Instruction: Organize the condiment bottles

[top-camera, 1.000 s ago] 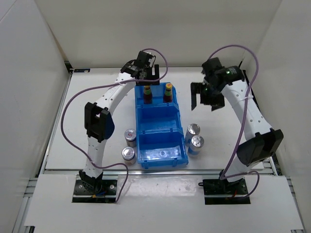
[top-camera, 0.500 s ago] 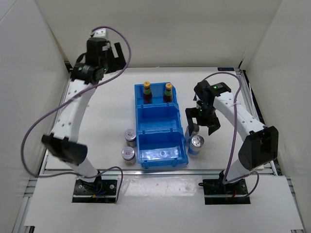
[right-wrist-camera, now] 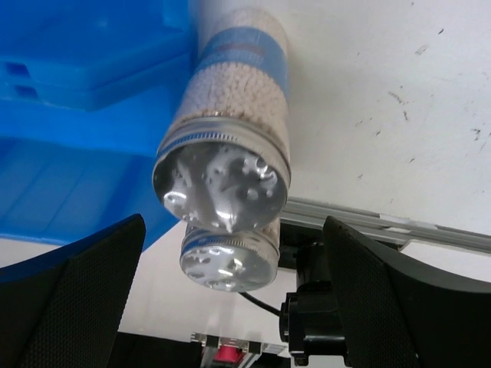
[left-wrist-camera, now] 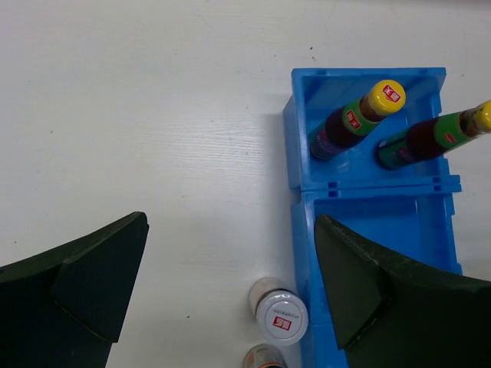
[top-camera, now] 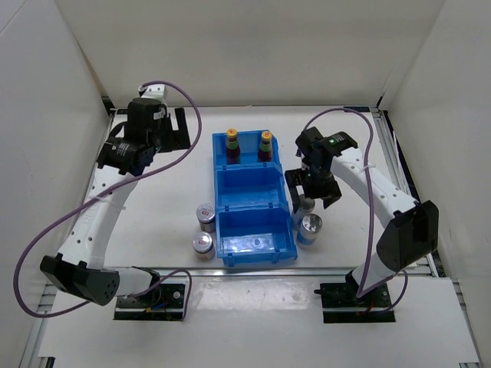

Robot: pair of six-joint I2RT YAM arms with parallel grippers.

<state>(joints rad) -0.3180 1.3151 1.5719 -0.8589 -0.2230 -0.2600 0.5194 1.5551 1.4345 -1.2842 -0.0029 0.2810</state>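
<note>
Two dark condiment bottles with yellow-orange caps stand upright in the far compartment of the blue bin (top-camera: 253,201): a left one (top-camera: 232,146) and a right one (top-camera: 265,146). In the left wrist view the left bottle (left-wrist-camera: 354,121) has a purplish-red label and the right one (left-wrist-camera: 426,139) a green label. My left gripper (top-camera: 170,130) is open and empty over the table, left of the bin, with the table showing between its fingers (left-wrist-camera: 230,284). My right gripper (top-camera: 313,188) is open above a shaker jar, right of the bin (right-wrist-camera: 230,295).
Two metal-lidded jars of white pellets (top-camera: 305,205) (top-camera: 311,228) stand against the bin's right side; the right wrist view shows both lids (right-wrist-camera: 222,180) (right-wrist-camera: 226,261). Two small cans (top-camera: 205,215) (top-camera: 202,244) stand at the bin's left side, both of them in the left wrist view (left-wrist-camera: 281,318). The bin's middle and near compartments hold nothing.
My left gripper left the bottles and rose as it swung to the far left. My right gripper came from the back right down over the jars. The bottles have not moved.
</note>
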